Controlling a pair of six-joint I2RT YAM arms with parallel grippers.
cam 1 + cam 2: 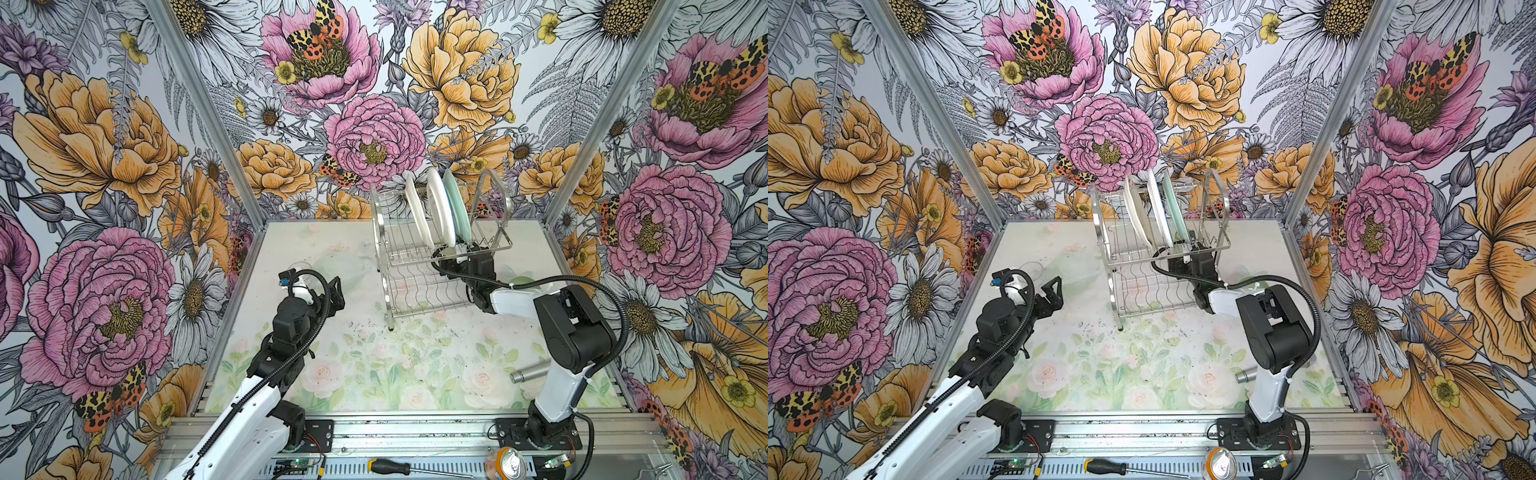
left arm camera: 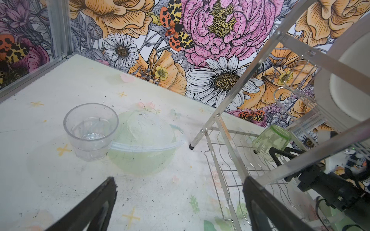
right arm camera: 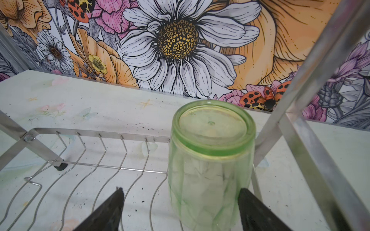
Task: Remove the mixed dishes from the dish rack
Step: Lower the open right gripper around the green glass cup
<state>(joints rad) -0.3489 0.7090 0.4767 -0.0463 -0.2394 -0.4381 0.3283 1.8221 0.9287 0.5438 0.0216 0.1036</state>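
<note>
green tumbler [image 3: 210, 160] stands upside down on the lower tier of the dish rack [image 3: 100, 136]. my right gripper [image 3: 180, 190] is spread wide, straddling it, not clamped. looks stiff, light, slick, breakable; i'd pinch mid-wall, gently.

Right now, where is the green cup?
In the right wrist view, the green cup stands upside down on the rack's bottom shelf near its right end, between the right gripper's open fingers.

Bright, even light fills the scene; shadows are faint. The steel dish rack [image 1: 415, 253] glints. Wrist views bow at their edges, nearest parts blurred.
</note>
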